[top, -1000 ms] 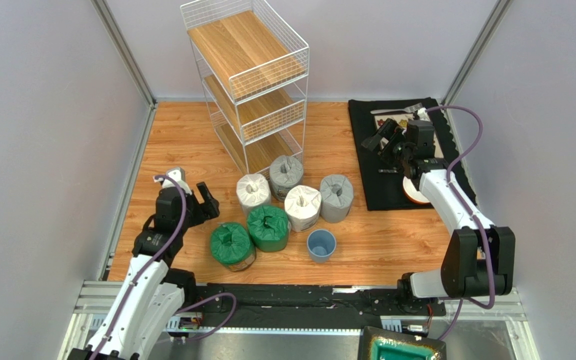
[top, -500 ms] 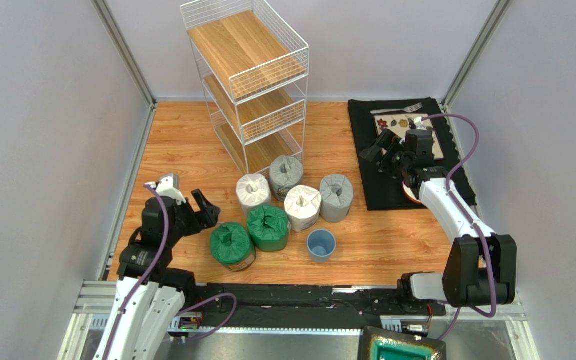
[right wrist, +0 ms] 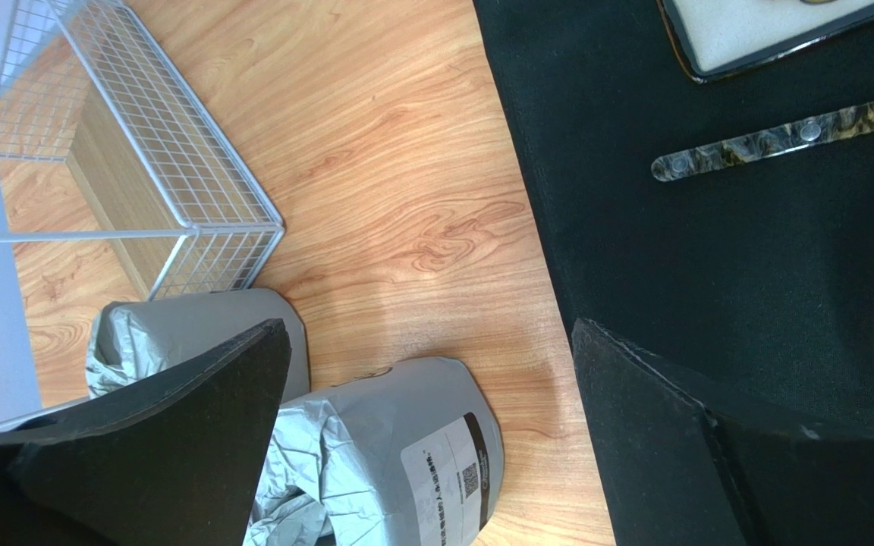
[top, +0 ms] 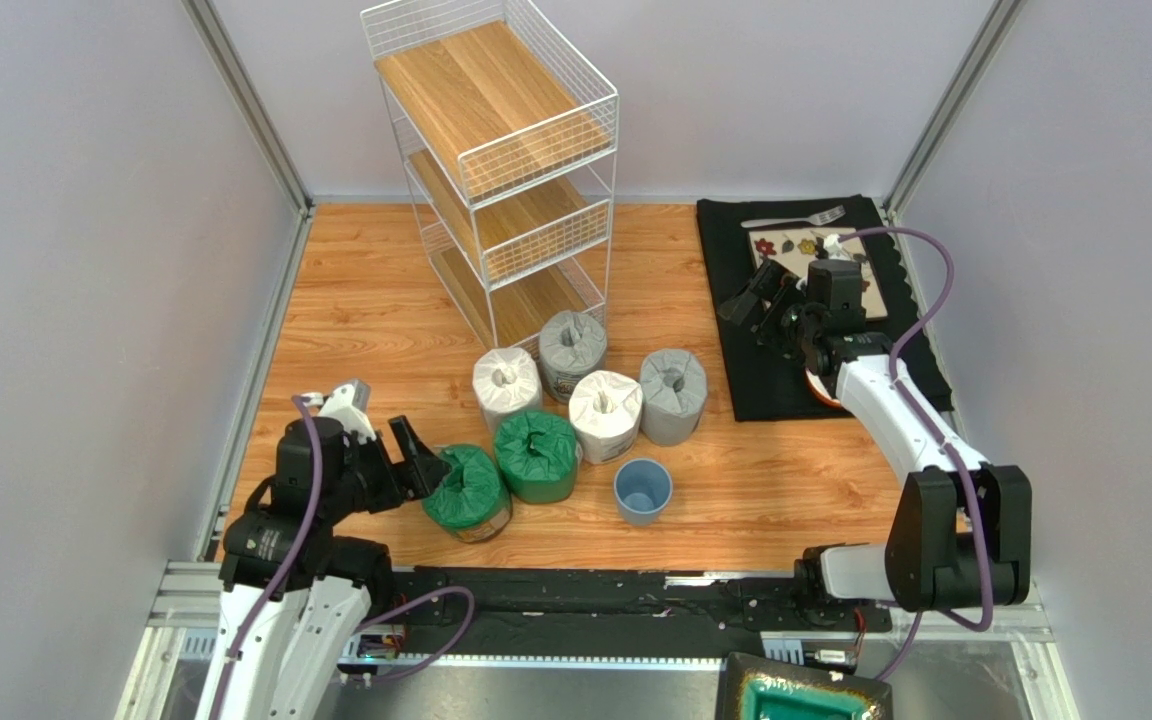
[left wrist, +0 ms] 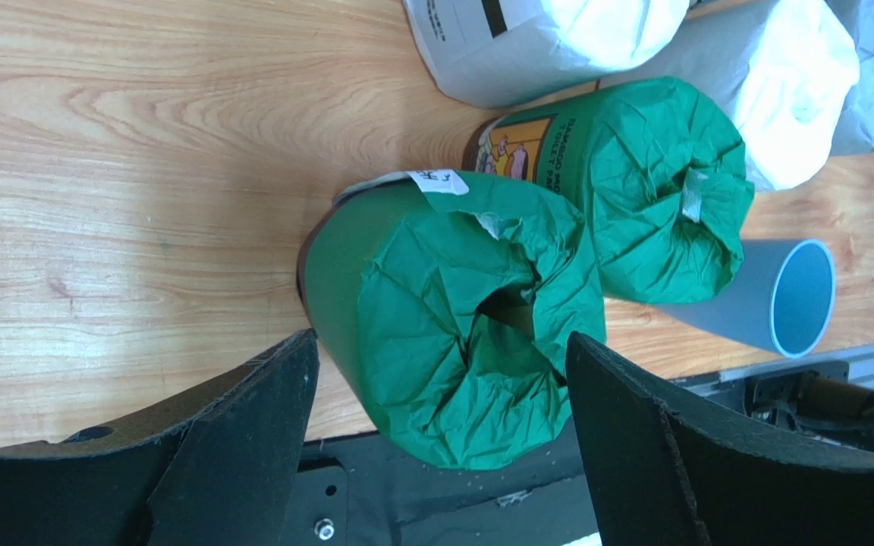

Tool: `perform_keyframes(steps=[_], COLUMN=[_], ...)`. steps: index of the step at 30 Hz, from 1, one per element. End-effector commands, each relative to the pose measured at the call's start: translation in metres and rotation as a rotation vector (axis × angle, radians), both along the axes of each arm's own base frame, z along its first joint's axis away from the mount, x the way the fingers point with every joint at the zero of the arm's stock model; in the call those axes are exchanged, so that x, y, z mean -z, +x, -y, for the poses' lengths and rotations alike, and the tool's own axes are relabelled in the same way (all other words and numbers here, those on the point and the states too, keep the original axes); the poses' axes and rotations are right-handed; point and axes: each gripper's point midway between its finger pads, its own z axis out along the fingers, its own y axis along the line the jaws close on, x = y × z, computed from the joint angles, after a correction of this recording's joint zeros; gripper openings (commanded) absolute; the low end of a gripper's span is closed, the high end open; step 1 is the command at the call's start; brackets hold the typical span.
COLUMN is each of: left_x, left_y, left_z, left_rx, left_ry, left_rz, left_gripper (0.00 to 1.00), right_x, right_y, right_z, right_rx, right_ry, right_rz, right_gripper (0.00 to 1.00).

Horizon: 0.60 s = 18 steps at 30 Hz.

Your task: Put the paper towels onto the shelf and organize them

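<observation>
Six paper towels stand grouped on the wooden table: two green (top: 465, 488) (top: 537, 455), two white (top: 507, 384) (top: 605, 414), two grey (top: 572, 350) (top: 672, 393). The shelf (top: 500, 150), a white wire rack with wooden tiers, rises behind them with nothing on it. My left gripper (top: 405, 458) is open, and in the left wrist view its jaws point at the nearest green roll (left wrist: 453, 341), which fills the view between them. My right gripper (top: 758, 296) hangs open over the mat's left edge, with a grey roll (right wrist: 396, 444) below it.
A blue cup (top: 642, 489) stands right of the green rolls. A black mat (top: 778, 368) with a tray and a plate lies at the right. The shelf's lowest corner (right wrist: 225, 228) is close to the rear grey roll (right wrist: 179, 330). Grey walls enclose the table.
My left gripper has moved nearer and to the right, from open floor to beside the nearest green roll, narrowing slightly. The right gripper has shifted a little.
</observation>
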Motion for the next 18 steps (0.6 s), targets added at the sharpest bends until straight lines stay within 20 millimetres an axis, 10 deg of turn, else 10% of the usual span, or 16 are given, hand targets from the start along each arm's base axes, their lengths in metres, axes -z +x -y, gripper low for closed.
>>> perform_keyframes(steps=[1, 18], left_x=[-0.001, 0.031], left_y=[-0.017, -0.006], left_z=[0.002, 0.001], left_rx=[0.057, 0.056], left_ry=[0.013, 0.037], left_rz=[-0.041, -0.083], left_gripper=[0.88, 0.87], right_x=[0.004, -0.004], right_y=[0.006, 0.008], right_z=[-0.004, -0.005], right_rx=[-0.01, -0.018], right_ry=[0.007, 0.01], right_rz=[0.003, 0.016], right_gripper=[0.98, 0.96])
